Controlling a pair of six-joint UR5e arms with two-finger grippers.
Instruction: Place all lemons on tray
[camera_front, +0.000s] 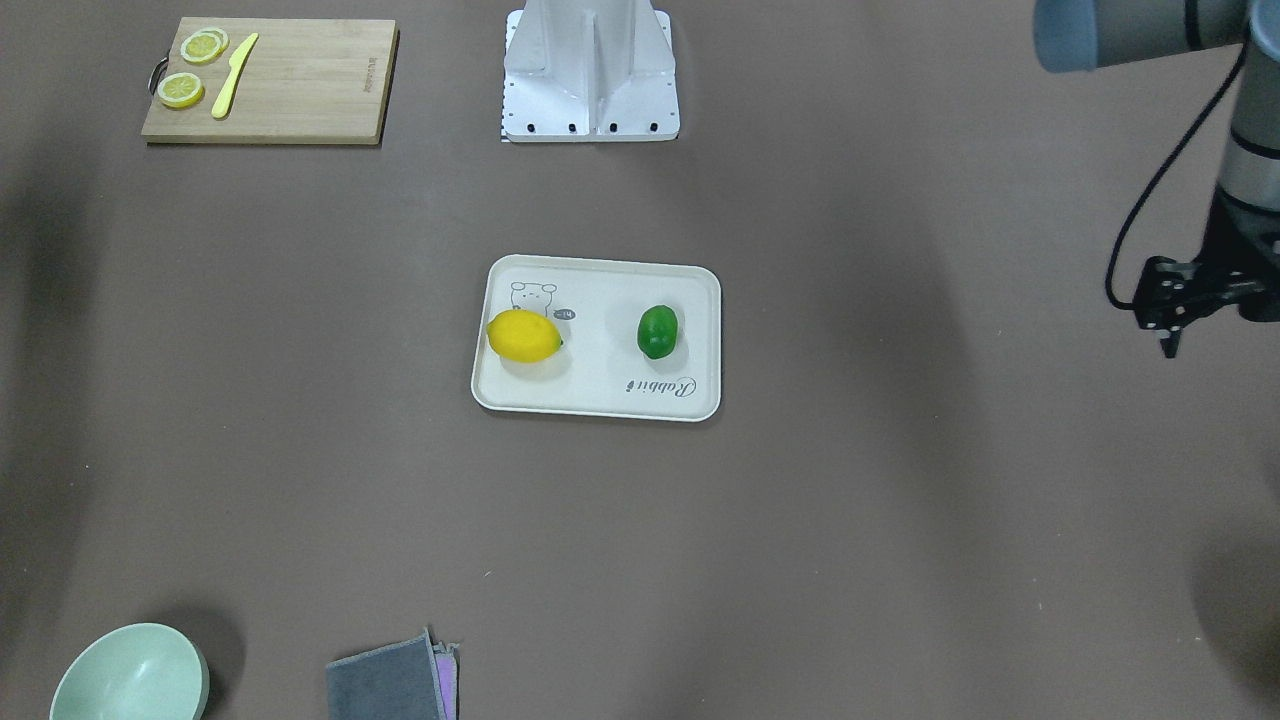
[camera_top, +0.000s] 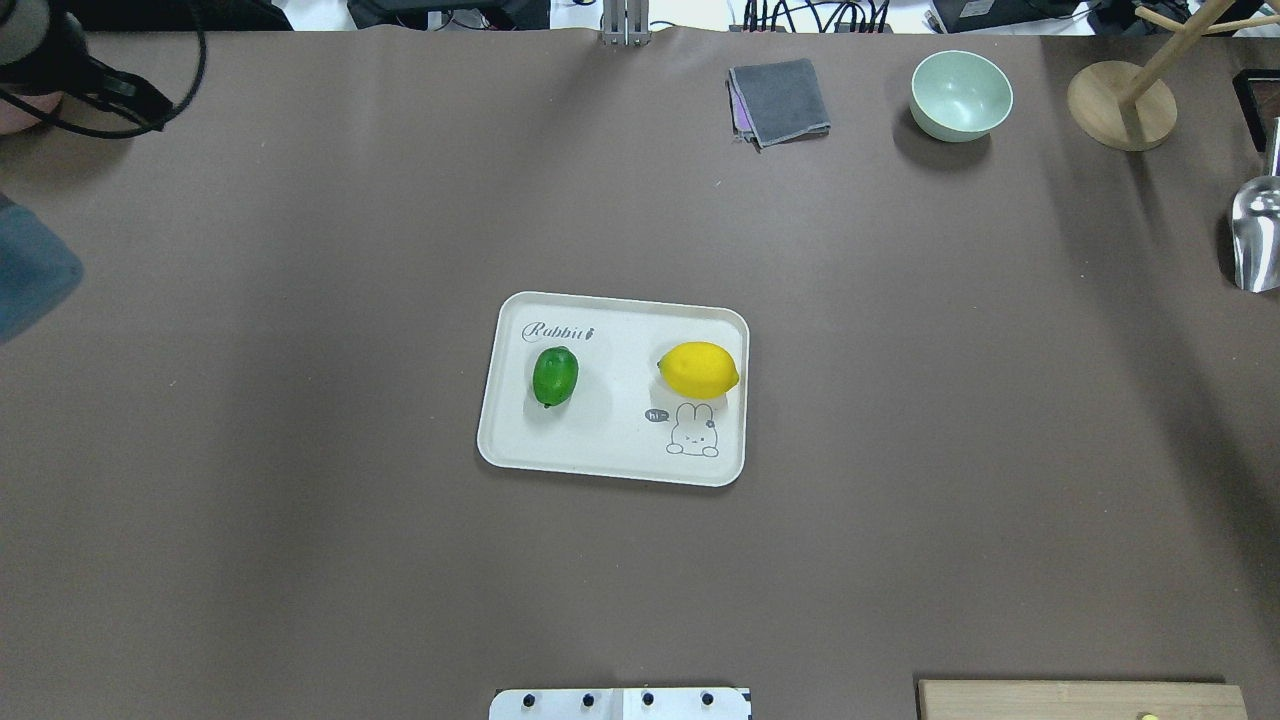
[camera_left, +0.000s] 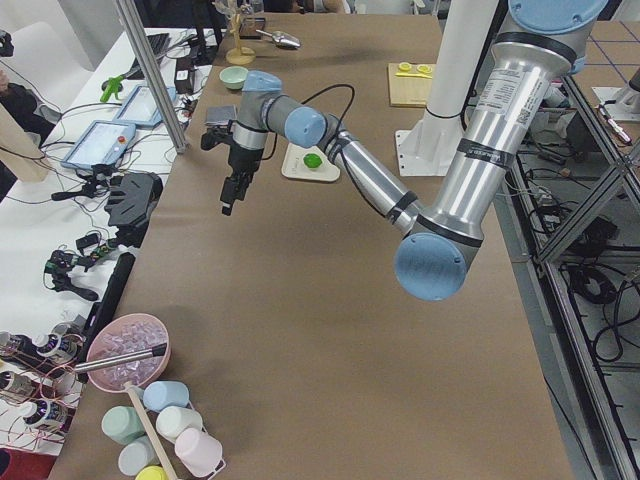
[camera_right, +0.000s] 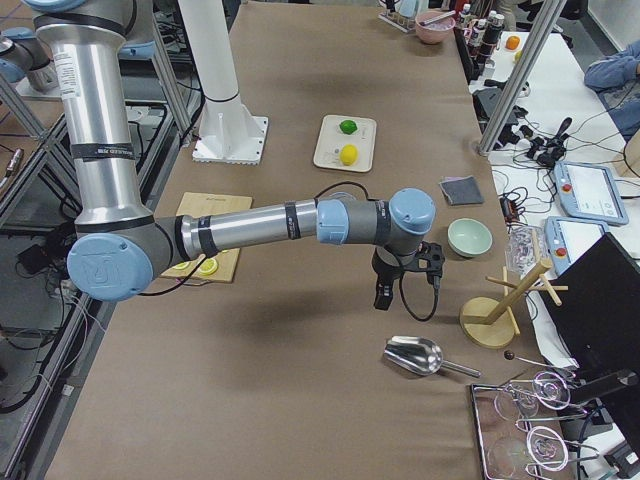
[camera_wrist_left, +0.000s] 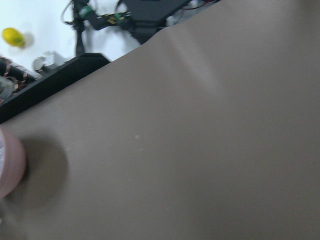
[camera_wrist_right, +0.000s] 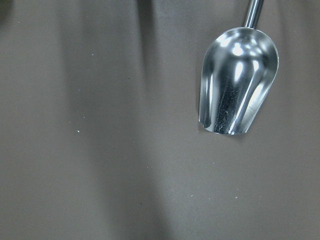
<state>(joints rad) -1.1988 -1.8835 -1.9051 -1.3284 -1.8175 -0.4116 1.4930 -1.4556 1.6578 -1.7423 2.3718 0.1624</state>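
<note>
The cream-white tray (camera_front: 590, 345) lies in the middle of the table, and it also shows in the overhead view (camera_top: 620, 405). The yellow lemon (camera_front: 523, 335) (camera_top: 698, 369) and the green lemon (camera_front: 657, 331) (camera_top: 554, 376) both rest on it, apart from each other. My left gripper (camera_front: 1168, 345) hangs above bare table far off to my left of the tray; I cannot tell if it is open or shut. My right gripper (camera_right: 383, 297) shows only in the exterior right view, above the table near a metal scoop; I cannot tell its state.
A bamboo cutting board (camera_front: 300, 85) with lemon slices and a yellow knife lies near the robot base (camera_front: 590, 80). A green bowl (camera_top: 960, 95), a grey cloth (camera_top: 780, 100), a wooden stand (camera_top: 1120, 105) and the metal scoop (camera_wrist_right: 237, 85) sit along the far and right edges.
</note>
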